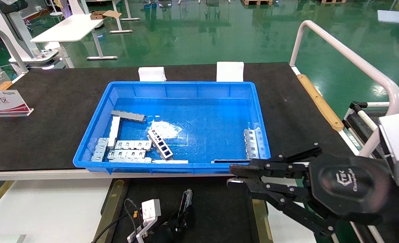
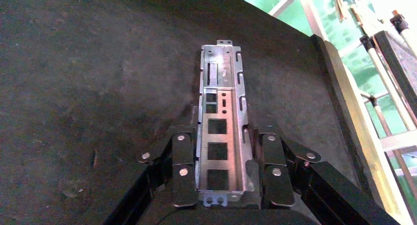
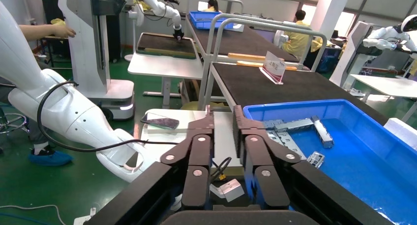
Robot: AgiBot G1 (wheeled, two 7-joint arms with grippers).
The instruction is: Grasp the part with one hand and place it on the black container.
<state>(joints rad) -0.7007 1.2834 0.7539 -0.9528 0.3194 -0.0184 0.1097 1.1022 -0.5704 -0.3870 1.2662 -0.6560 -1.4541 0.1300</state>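
Part pinched in left gripper jaws, wrist-view only; right gripper jaws slightly apart

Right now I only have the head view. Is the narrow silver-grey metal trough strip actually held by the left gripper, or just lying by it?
Observer: Held. In the left wrist view the left gripper has a pad against each side wall of the silver-grey trough part.
Operator: What's under it?
Observer: The flat matte black container, with its olive-tan strip off to one side. I cannot tell whether they touch.
Operator: Right side carrying anything?
Observer: No. The right wrist view shows nothing between the fingers of the right gripper, which hangs beside the big blue plastic bin.
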